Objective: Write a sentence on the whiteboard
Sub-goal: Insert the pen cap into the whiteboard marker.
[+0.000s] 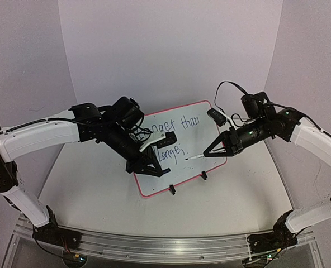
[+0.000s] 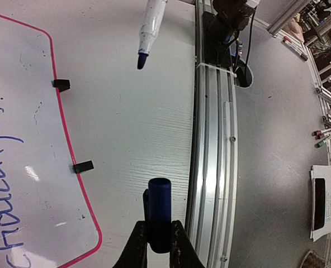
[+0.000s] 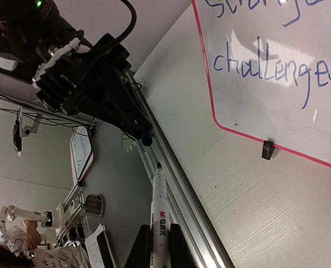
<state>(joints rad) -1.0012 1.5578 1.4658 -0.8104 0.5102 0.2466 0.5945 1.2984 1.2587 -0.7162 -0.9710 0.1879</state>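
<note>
The whiteboard [image 1: 194,146] lies tilted on the table, with a red-pink rim and two black clip feet [image 1: 172,190]. The sentence [image 1: 179,128] is blue handwriting in two lines; the lower line reads "challenges" [image 3: 272,70]. My right gripper [image 1: 208,152] is shut on a white marker [image 3: 159,204], uncapped, its tip above the board's near right part. My left gripper [image 1: 163,171] is shut on the marker's blue cap [image 2: 159,206], upright between the fingers, above the table next to the board's near corner. In the left wrist view the marker [image 2: 151,22] points toward the cap, a clear gap apart.
An aluminium rail [image 2: 210,139] runs along the table's near edge. Beyond it lie papers with a dark phone-like thing [image 2: 322,204] and a few markers [image 2: 321,138]. A second small board [image 3: 81,153] lies off the table. White walls [image 1: 165,50] enclose the back and sides.
</note>
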